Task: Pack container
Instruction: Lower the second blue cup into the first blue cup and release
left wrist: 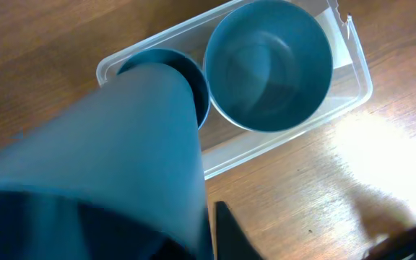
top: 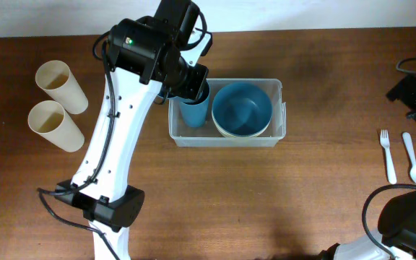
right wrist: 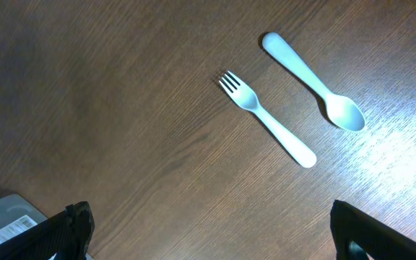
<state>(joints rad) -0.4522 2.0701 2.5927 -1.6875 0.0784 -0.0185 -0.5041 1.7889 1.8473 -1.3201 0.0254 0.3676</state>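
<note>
Directly beneath the left tool (top: pixel 193 87), clamped on a blue cup (top: pixel 193 110), the container (top: pixel 226 140).

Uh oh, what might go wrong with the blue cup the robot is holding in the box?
The blue cup is tilted over the mouth of another blue cup beside the blue bowl, so it might bump the bowl or catch on the rim. If the left tool lets go before the cup stands flat, it may tip over. The two tan cups may not fit; little room looks left.
</note>
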